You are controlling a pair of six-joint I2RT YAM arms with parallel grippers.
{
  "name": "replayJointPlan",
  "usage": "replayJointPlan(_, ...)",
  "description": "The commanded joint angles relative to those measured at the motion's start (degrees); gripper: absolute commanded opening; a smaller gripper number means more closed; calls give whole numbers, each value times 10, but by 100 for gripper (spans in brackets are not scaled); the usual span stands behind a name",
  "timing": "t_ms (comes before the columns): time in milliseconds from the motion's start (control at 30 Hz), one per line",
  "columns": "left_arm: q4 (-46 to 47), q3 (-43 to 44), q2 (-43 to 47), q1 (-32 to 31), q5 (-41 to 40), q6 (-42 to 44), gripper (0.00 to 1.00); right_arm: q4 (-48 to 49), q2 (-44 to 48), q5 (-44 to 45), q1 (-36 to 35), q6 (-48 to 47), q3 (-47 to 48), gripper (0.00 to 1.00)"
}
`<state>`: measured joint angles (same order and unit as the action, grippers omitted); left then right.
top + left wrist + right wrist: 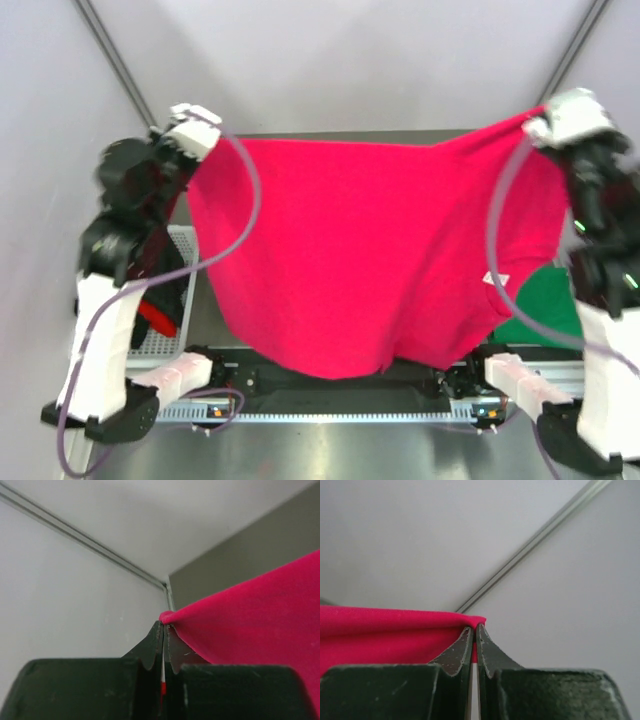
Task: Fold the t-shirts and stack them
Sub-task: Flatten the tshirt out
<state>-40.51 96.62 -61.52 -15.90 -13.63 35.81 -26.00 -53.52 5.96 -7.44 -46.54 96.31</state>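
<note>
Both arms reach up and spread wide, holding the crimson-pink t-shirt (350, 250) stretched in the air between them. The left gripper (192, 140) is clamped tight on one upper corner, the right gripper (540, 125) on the other. The cloth sags, its lower edge hanging near the arm bases. A green t-shirt (545, 305) lies under the right arm.

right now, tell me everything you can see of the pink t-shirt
The crimson-pink t-shirt is plain soft cloth, held up and spread wide. The left tool and right tool each pinch one top corner, shut on it. Its middle sags low; a small white tag shows toward the right.
</note>
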Motion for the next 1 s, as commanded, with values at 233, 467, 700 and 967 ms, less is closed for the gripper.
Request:
replayJointPlan(233,185,-154,-211,69,1,15,0,153,-246,-29,54,19,-165,0)
replayJointPlan(467,243,-96,-402,71,26,-30,0,192,-486,-17,51,42,-85,0)
replayJointPlan(700,264,9,-549,71,4,-29,0,155,-687,7,47,78,92,0)
replayJointPlan(967,324,73,-631,73,-46,-20,0,148,-811,19,45,118,246,0)
